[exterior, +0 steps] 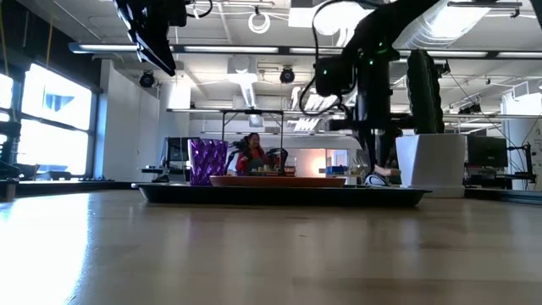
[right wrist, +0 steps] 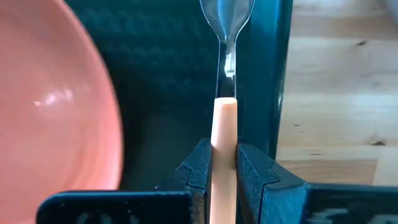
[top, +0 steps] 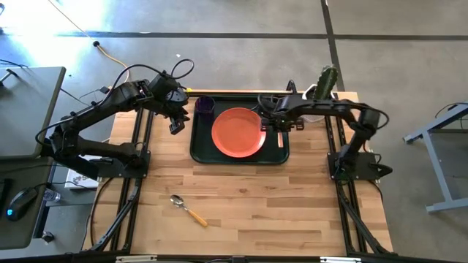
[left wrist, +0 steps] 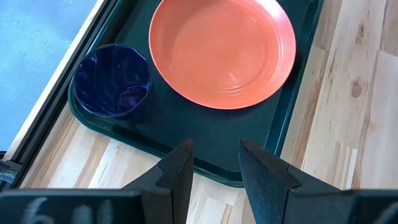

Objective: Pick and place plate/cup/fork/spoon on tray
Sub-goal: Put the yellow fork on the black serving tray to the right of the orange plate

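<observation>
Our right tool (right wrist: 224, 163) pinches the orange handle of the fork (right wrist: 225, 93), silver tines over the dark green tray (top: 201, 150), right of the orange-red plate (top: 238, 132). The right arm reaches left over the tray. Our left tool (left wrist: 214, 168) hangs spread near the purple cup (left wrist: 113, 81). The spoon (top: 187, 210) lies on the surface, nearer.

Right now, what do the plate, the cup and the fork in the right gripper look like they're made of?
The plate looks like orange-red plastic, smooth and semi-glossy, with soft highlights in its well. The cup seems to be purple plastic, faceted and shiny inside. The fork, pinched in the right gripper, has a bright reflective neck, probably metal, and a matte orange handle, likely plastic.
</observation>
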Controlling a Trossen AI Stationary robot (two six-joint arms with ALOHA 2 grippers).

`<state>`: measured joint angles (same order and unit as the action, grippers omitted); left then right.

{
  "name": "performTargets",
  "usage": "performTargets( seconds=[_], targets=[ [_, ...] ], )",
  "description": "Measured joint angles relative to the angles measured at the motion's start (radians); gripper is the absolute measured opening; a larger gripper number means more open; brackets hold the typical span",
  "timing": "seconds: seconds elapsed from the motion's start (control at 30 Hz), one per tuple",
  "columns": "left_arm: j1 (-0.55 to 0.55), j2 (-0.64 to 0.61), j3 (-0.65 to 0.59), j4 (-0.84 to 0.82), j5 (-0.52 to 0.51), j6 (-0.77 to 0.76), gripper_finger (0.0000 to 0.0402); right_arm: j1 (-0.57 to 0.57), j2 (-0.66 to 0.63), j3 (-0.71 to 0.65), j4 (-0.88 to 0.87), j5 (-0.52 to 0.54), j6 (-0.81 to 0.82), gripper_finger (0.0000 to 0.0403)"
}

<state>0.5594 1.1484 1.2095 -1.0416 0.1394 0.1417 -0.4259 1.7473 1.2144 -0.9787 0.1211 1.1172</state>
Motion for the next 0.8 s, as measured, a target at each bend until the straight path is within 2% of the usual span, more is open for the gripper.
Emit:
performTargets(
  seconds=[0.4,0.8],
  targets=[
    [0.000,0.000,0.000,0.000,0.000,0.000,0.0117,-0.007,0.138,0.000,0.056,-0.055,0.003,0.0028],
    [0.000,0.000,0.000,0.000,0.000,0.000,0.0117,-0.011,0.150,0.000,0.052,-0.066,0.001,0.0028]
  ],
)
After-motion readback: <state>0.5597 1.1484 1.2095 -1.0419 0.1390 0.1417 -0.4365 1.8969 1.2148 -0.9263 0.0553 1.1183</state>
